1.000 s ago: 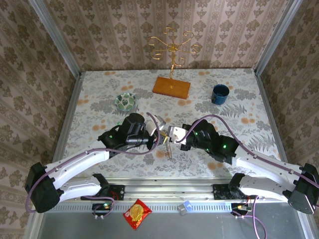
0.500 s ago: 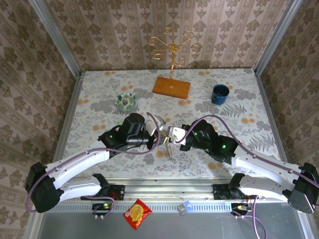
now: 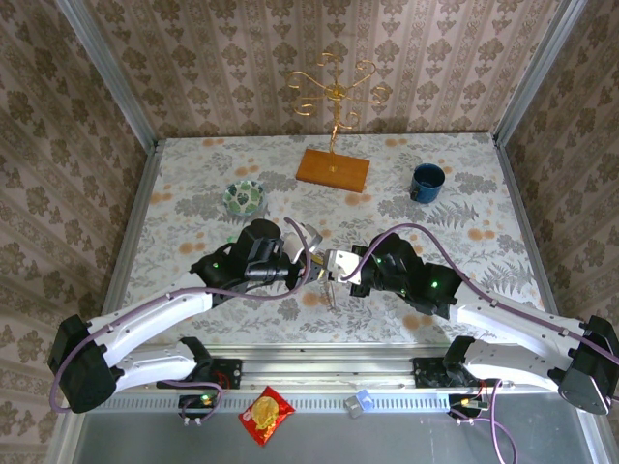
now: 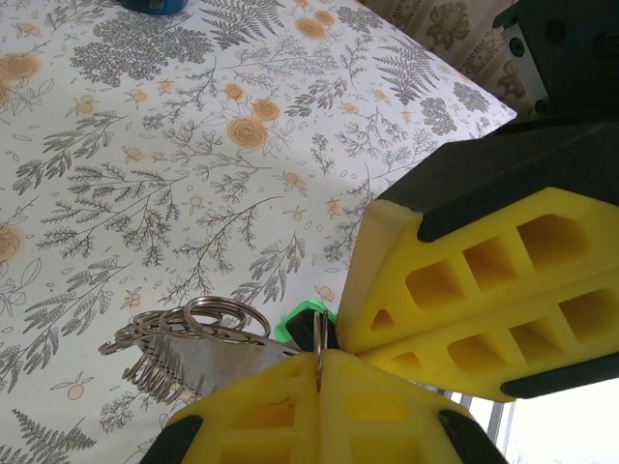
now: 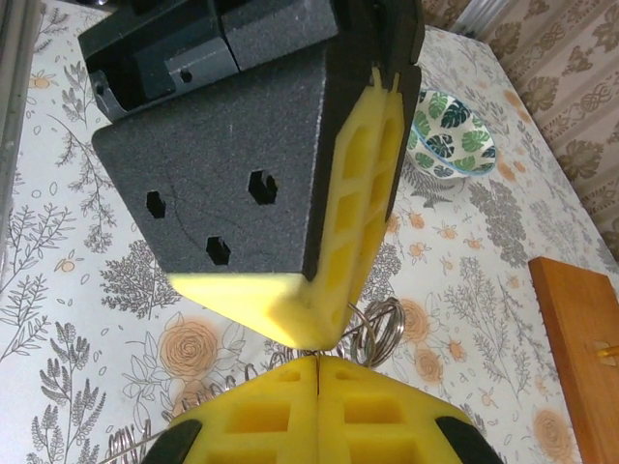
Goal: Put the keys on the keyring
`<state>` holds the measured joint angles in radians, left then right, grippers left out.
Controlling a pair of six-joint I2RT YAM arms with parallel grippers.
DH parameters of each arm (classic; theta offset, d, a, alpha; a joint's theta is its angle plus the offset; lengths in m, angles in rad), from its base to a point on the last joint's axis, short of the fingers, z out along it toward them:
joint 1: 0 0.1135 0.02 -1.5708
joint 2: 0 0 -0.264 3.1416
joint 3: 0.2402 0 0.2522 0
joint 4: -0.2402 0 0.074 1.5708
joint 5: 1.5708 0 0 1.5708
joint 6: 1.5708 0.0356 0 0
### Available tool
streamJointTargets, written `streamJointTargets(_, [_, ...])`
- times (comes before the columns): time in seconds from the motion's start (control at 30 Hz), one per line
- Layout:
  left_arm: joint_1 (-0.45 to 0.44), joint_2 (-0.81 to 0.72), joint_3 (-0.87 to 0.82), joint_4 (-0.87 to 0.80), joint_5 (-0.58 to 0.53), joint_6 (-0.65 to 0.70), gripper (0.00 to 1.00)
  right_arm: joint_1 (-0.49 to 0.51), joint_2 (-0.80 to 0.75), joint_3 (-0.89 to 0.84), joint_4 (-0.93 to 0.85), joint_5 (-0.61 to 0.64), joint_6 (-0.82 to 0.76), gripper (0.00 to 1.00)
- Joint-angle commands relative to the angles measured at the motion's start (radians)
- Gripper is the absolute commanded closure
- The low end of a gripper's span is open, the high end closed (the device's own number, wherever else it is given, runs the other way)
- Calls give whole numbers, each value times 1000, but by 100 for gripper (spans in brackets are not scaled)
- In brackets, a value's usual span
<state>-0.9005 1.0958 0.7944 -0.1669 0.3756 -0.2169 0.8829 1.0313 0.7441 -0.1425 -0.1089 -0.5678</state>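
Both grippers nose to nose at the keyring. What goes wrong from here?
1. Left gripper pinches only a thin wire of the keyring; the hanging bundle could twist it free.
2. Green key sits between crowded tips by the right gripper; a slip may drop it onto the table.

Floral tabletop (image 3: 193, 174): gold wire stand (image 3: 336, 92) on wooden base (image 3: 333, 169) at back centre, blue mug (image 3: 426, 182) back right, green-white leaf-pattern bowl (image 3: 245, 198) back left. Red snack packet (image 3: 266, 415) on the grey ledge below the front rail.
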Motion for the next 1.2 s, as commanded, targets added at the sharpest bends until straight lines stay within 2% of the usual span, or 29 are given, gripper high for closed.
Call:
streamJointTargets(0.0, [14,-19,3,112,-4,5,100,13,-4,-8,-21,-87,43,94])
streamJointTargets(0.03, [14,-26,-10,136,-4,19,100,14,-7,-8,-25,-86,51,82])
streamJointTargets(0.1, [14,-45,-44,194,-12,55,100,11,-28,-11,-30,-77,73,67])
streamJointTargets(0.13, [12,-54,-63,226,-17,83,100,6,-42,-16,-27,-76,91,62])
streamJointTargets(0.2, [10,-79,-106,287,-17,153,100,-16,-80,-25,-27,-98,131,58])
streamJointTargets(0.43, [8,-173,-260,517,48,416,100,-160,-193,-60,-44,-274,293,60])
streamJointTargets(0.63, [10,-216,-312,575,131,553,100,-168,-183,-44,-40,-332,288,70])
streamJointTargets(0.77, [10,-214,-311,566,170,573,100,-169,-158,-28,-28,-367,261,74])
streamJointTargets(1.17, [-2,-174,-300,570,217,581,100,-165,-132,-35,34,-417,236,74])
